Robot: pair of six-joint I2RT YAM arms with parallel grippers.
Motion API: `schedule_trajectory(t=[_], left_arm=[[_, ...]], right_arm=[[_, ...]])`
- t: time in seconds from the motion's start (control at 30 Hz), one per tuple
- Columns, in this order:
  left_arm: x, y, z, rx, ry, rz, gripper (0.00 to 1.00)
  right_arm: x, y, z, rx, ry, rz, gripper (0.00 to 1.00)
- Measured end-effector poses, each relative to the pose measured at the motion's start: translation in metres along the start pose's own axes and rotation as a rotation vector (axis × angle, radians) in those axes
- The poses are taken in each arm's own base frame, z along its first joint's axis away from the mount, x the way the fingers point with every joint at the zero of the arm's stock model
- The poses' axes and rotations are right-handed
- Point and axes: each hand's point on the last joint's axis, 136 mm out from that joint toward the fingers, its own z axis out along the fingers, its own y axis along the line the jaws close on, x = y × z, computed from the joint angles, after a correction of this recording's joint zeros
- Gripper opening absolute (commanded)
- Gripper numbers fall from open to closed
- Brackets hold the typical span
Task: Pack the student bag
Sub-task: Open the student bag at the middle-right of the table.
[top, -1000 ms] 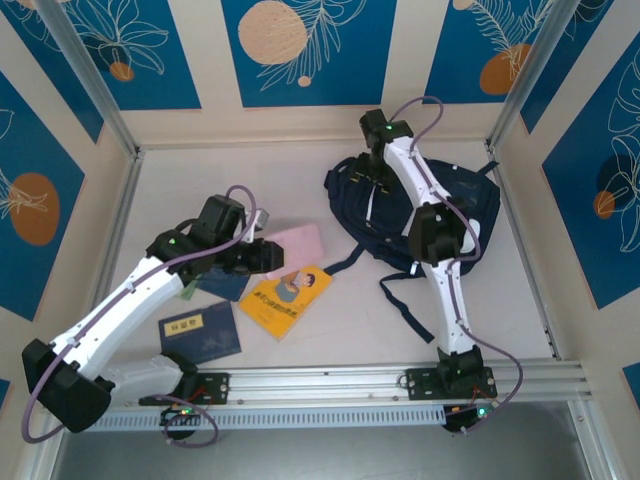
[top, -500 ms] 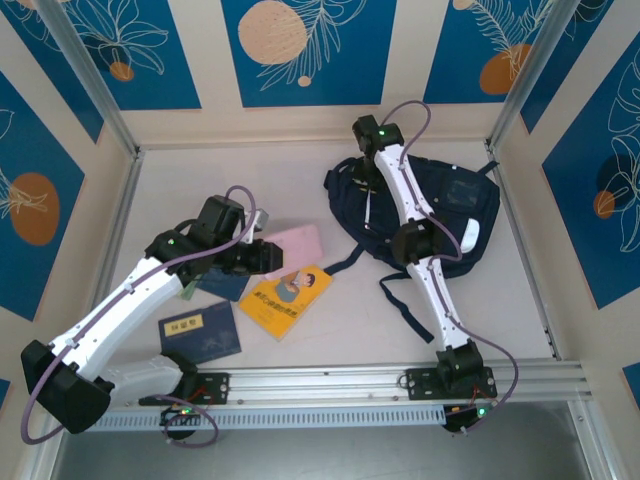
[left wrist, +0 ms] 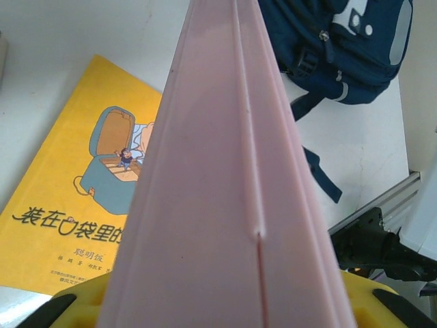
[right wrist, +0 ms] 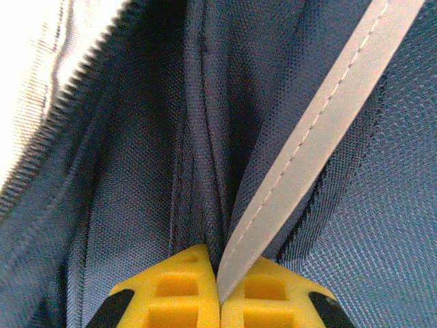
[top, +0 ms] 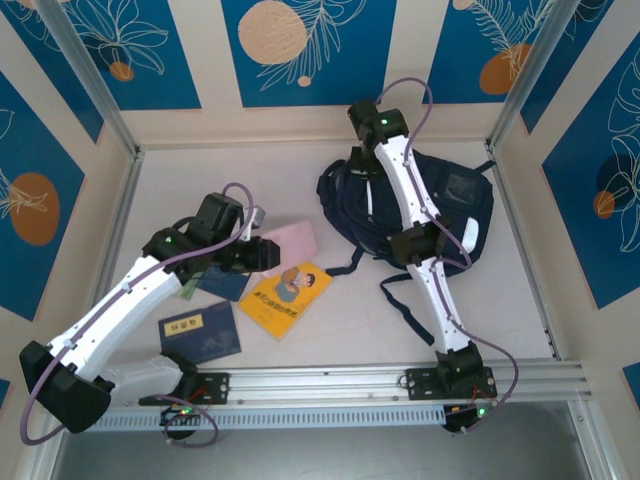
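The student bag [top: 455, 200], a big navy backpack with thin white stripes, lies at the back right of the table. My right gripper [top: 362, 172] reaches down onto its far-left top. In the right wrist view its yellow fingers [right wrist: 179, 283] are shut on a fold of navy bag fabric [right wrist: 136, 178], with a pale stripe [right wrist: 300, 157] running between them. My left gripper [top: 262, 252] hovers left of the bag, shut on a pink pencil case. That pink pencil case stands edge-up between the yellow jaws. The bag [left wrist: 341, 48] shows beyond it.
A yellow picture book [top: 285, 298] lies below the pink pencil case, also the yellow picture book [left wrist: 68, 191]. A navy booklet with a yellow label [top: 200, 332] sits near the front left. Another dark book [top: 222, 283] lies under my left arm. Bag straps [top: 400, 300] trail towards the front rail [top: 330, 382].
My right gripper has shut on the bag's fabric and moved up. The left arm holds still with the pink pencil case.
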Motion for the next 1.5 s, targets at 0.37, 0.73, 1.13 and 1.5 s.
schedule_trajectory(t=[0.37, 0.73, 1.13, 1.5], left_arm=[[-0.002, -0.001, -0.004, -0.005, -0.006, 0.001, 0.34], [0.001, 0.002, -0.004, -0.020, 0.004, -0.006, 0.34], [0.001, 0.000, -0.008, -0.013, -0.003, -0.005, 0.35], [0.006, -0.010, 0.002, 0.051, 0.057, -0.008, 0.35]], right_arm=[[0.034, -0.017, -0.067, 0.025, 0.058, -0.069, 0.00], [0.089, -0.035, -0.070, 0.114, 0.172, -0.234, 0.08], [0.159, -0.053, -0.024, 0.182, 0.234, -0.284, 0.09], [0.163, -0.032, -0.100, -0.570, 0.075, -0.094, 0.00]])
